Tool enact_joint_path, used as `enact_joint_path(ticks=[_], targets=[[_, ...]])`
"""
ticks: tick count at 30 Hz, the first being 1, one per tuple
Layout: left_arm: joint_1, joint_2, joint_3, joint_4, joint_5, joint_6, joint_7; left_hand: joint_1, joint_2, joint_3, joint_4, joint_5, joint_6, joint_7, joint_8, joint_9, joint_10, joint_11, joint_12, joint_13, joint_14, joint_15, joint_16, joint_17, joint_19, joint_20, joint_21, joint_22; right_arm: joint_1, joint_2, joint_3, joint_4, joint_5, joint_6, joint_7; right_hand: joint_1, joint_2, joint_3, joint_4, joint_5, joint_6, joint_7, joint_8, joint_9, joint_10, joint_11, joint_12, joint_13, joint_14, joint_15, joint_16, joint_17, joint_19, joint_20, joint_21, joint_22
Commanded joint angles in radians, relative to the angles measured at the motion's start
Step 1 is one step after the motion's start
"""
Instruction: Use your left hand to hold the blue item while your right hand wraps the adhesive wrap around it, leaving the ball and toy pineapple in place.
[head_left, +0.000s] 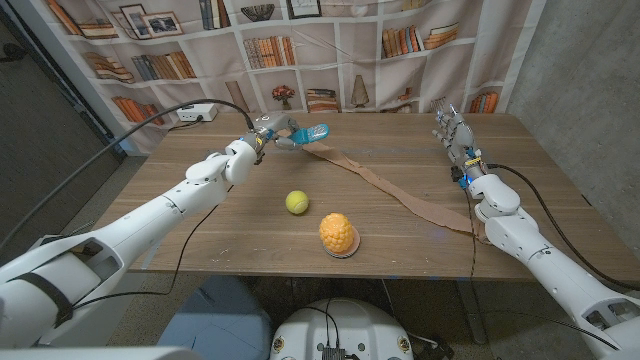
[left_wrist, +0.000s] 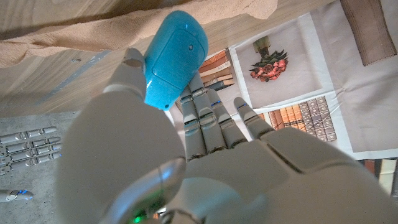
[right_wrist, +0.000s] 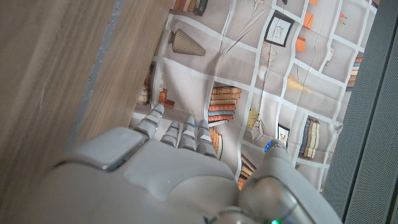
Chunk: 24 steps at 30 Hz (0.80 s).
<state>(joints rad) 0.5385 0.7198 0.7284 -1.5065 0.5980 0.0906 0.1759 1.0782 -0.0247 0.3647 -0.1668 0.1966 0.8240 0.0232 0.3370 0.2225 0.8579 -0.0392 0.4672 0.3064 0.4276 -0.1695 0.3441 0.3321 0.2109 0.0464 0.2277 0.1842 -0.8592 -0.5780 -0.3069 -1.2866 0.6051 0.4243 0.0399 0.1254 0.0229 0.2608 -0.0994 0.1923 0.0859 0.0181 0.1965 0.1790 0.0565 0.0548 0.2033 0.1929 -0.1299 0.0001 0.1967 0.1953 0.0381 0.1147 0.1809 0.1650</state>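
Holding the blue item (head_left: 314, 132) lifted over the tabletop's (head_left: 400, 160) far left side, the left hand (head_left: 268, 133) seems to be presenting it for wrapping. The tan adhesive wrap (head_left: 400, 193) stretches from below it across the wood toward the right forearm. Left fingers (left_wrist: 205, 115) are clasped around the blue item, thumb on one side. The right hand (head_left: 455, 133) grasps nothing, its fingers extended and slightly apart. Ball (head_left: 296, 202) and toy pineapple (head_left: 338, 234) sit near the front, apparently undisturbed.

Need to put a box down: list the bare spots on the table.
Bare: table left of the ball; far middle between the wrap and right hand. Crowded: front middle, ball beside toy pineapple.
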Motion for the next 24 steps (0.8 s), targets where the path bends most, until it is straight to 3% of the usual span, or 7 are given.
enact_joint_path(ticks=[1, 5, 8, 15, 16, 17, 24], targets=[[-0.002, -0.001, 0.009, -0.036, -0.002, 0.026, -0.026, 0.140, 0.141, -0.003, 0.000, 0.005, 0.192, -0.146, 0.196, 0.002, 0.176, -0.164, 0.061, 0.195, 0.069, -0.064, -0.002, 0.003, 0.000, 0.002, -0.001, 0.004, -0.045, -0.039, 0.003, -0.058, -0.040, 0.010, -0.026, 0.018, 0.001, 0.004, -0.010, 0.001, 0.014, -0.002, 0.006, 0.005, 0.005, -0.003, -0.003, 0.002, -0.012, -0.001, 0.000, 0.001, -0.008, 0.008, 0.003, 0.004], [-0.002, -0.008, 0.010, -0.044, 0.010, 0.043, -0.013, 0.141, 0.141, -0.004, 0.000, 0.006, 0.193, -0.146, 0.196, 0.000, 0.177, -0.164, 0.060, 0.193, 0.069, -0.064, -0.003, 0.004, -0.001, 0.004, -0.002, 0.004, -0.070, -0.049, 0.010, -0.079, -0.053, 0.016, -0.048, 0.062, 0.003, 0.020, -0.038, -0.005, 0.064, -0.033, 0.021, 0.004, 0.022, -0.021, 0.004, 0.002, -0.012, -0.010, 0.002, 0.000, -0.009, 0.013, 0.004, 0.004], [-0.010, -0.017, 0.019, -0.041, 0.023, 0.048, -0.011, 0.141, 0.141, -0.005, 0.000, 0.007, 0.194, -0.146, 0.196, -0.001, 0.178, -0.164, 0.061, 0.193, 0.069, -0.064, -0.005, 0.004, -0.001, 0.004, -0.002, 0.004, -0.082, -0.065, 0.010, -0.093, -0.079, 0.015, -0.062, 0.090, 0.003, 0.029, -0.052, -0.009, 0.092, -0.049, 0.025, 0.004, 0.045, -0.069, 0.009, 0.002, -0.007, -0.035, 0.005, -0.001, -0.007, 0.016, 0.006, 0.004], [-0.016, -0.038, 0.031, -0.031, 0.030, 0.045, 0.006, 0.142, 0.140, -0.007, 0.001, 0.009, 0.193, -0.148, 0.196, -0.002, 0.180, -0.164, 0.061, 0.193, 0.068, -0.064, -0.008, 0.005, -0.002, 0.005, -0.002, 0.004, -0.118, -0.110, 0.020, -0.161, -0.158, -0.002, -0.130, 0.111, 0.003, 0.036, -0.059, -0.011, 0.081, -0.054, 0.015, 0.004, 0.034, -0.041, 0.002, 0.002, -0.016, -0.029, 0.003, -0.002, -0.010, 0.016, 0.005, 0.004], [-0.023, -0.039, 0.037, -0.026, 0.035, 0.041, 0.002, 0.142, 0.140, -0.007, 0.001, 0.009, 0.193, -0.148, 0.196, -0.002, 0.180, -0.165, 0.061, 0.193, 0.068, -0.064, -0.008, 0.005, -0.002, 0.005, -0.002, 0.004, -0.123, -0.116, 0.022, -0.169, -0.168, -0.003, -0.137, 0.115, 0.003, 0.037, -0.061, -0.011, 0.081, -0.057, 0.014, 0.004, 0.034, -0.048, 0.002, 0.002, -0.016, -0.028, 0.003, -0.002, -0.010, 0.018, 0.005, 0.004], [-0.034, -0.043, 0.046, -0.018, 0.047, 0.035, 0.001, 0.142, 0.141, -0.007, 0.001, 0.010, 0.194, -0.148, 0.196, -0.002, 0.180, -0.165, 0.061, 0.193, 0.068, -0.064, -0.008, 0.005, -0.002, 0.004, -0.002, 0.004, -0.131, -0.128, 0.027, -0.180, -0.182, 0.000, -0.143, 0.132, 0.001, 0.042, -0.066, -0.012, 0.082, -0.059, 0.013, 0.005, 0.047, -0.082, 0.004, 0.003, -0.015, -0.031, 0.004, -0.002, -0.010, 0.018, 0.005, 0.004], [-0.043, -0.054, 0.047, -0.008, 0.044, 0.017, 0.021, 0.141, 0.141, -0.010, 0.003, 0.011, 0.190, -0.148, 0.195, -0.004, 0.180, -0.165, 0.061, 0.192, 0.068, -0.063, -0.011, 0.007, -0.002, 0.005, -0.003, 0.004, -0.162, -0.144, 0.046, -0.207, -0.188, 0.005, -0.156, 0.148, -0.001, 0.047, -0.069, -0.013, 0.084, -0.065, 0.012, 0.005, 0.052, -0.091, 0.005, 0.003, -0.002, -0.039, 0.010, -0.003, -0.008, 0.022, 0.006, 0.004]])
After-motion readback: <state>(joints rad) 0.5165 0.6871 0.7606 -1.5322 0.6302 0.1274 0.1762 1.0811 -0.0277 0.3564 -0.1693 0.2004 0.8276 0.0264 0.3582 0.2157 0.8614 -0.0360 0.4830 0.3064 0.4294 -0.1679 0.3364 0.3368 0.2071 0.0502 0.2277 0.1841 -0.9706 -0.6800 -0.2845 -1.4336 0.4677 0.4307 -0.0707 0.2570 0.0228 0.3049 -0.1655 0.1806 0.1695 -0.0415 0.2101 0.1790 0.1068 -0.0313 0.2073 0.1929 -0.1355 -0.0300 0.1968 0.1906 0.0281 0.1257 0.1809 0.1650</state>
